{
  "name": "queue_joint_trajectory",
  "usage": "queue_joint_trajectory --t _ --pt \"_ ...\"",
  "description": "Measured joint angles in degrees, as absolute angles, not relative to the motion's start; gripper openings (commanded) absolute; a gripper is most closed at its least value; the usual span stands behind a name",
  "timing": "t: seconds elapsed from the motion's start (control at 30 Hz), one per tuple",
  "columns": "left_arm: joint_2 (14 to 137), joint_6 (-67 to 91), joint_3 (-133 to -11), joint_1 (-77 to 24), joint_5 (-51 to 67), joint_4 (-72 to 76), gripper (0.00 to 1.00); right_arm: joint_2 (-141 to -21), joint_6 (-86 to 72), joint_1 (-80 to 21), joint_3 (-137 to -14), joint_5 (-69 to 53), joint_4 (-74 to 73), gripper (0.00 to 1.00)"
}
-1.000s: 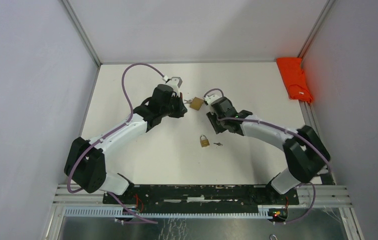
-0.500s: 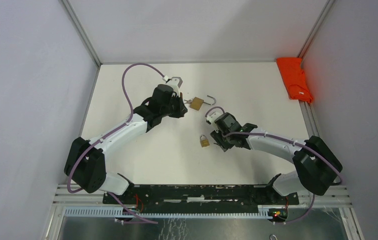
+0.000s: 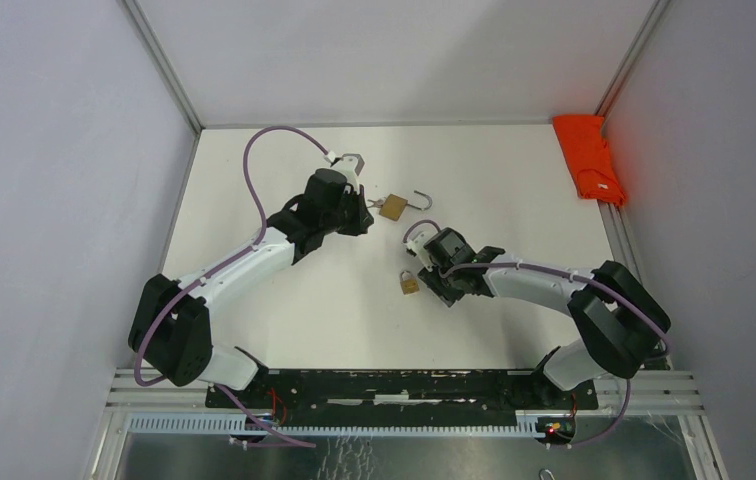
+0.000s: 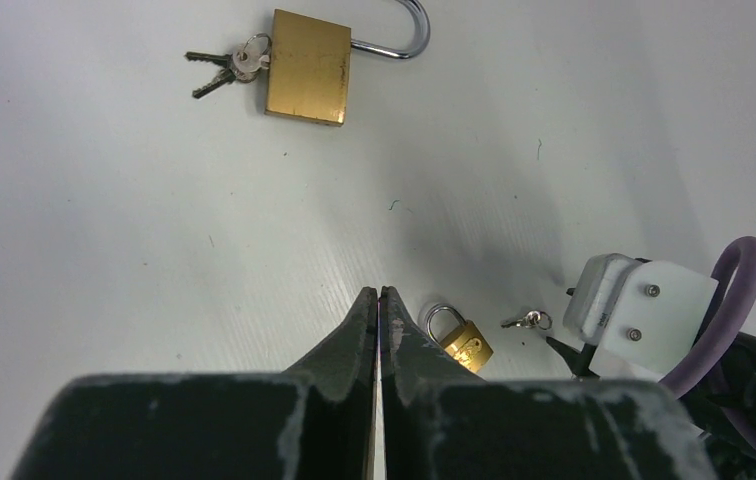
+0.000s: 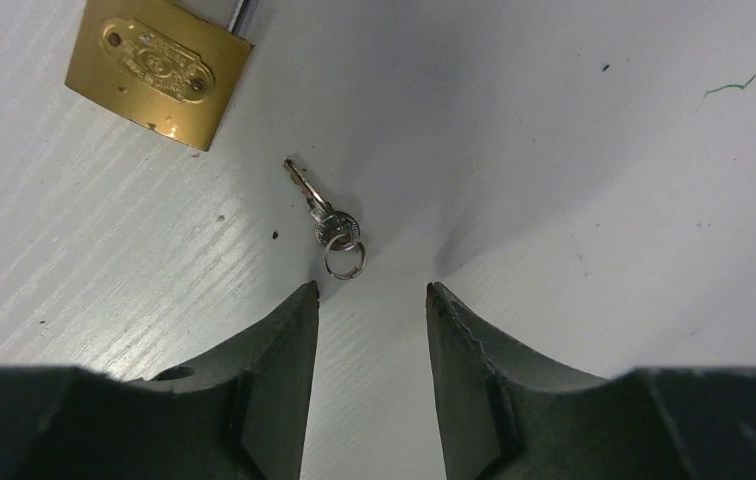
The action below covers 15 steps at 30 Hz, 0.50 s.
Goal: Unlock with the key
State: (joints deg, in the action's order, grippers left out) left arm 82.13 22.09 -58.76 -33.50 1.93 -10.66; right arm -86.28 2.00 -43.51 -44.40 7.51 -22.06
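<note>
Right fingers point(image 5: 272, 350) over the key point(image 5: 311, 203)
Spread wide, empty; key beside the small padlock point(image 5: 159, 70), shaft pointing toward it (left fingers point(image 4: 349, 340) pressed together, farther).

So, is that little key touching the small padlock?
Apart. The right wrist view shows a strip of table between the small key and the small padlock.

Small key point(image 5: 324, 222) just beside small padlock point(image 5: 159, 72); large padlock point(image 4: 304, 67) farther back; cloth point(image 3: 588, 157) far-right.

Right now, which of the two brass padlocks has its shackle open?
The larger square brass padlock with the silver keys at its base: its steel shackle is swung out free. The small brass padlock has its shackle closed.
</note>
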Motion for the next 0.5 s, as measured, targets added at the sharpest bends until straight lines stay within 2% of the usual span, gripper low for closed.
queue_joint_trajectory --t 0.23,0.5 --pt "82.13 22.06 -58.76 -33.50 1.74 -10.68 0.07 -88.44 3.11 -43.51 -46.02 6.46 -20.38 0.42" --pt "82.13 22.04 -58.76 -33.50 1.52 -10.85 0.07 -89.73 4.03 -43.51 -46.83 4.71 -19.38 0.26"
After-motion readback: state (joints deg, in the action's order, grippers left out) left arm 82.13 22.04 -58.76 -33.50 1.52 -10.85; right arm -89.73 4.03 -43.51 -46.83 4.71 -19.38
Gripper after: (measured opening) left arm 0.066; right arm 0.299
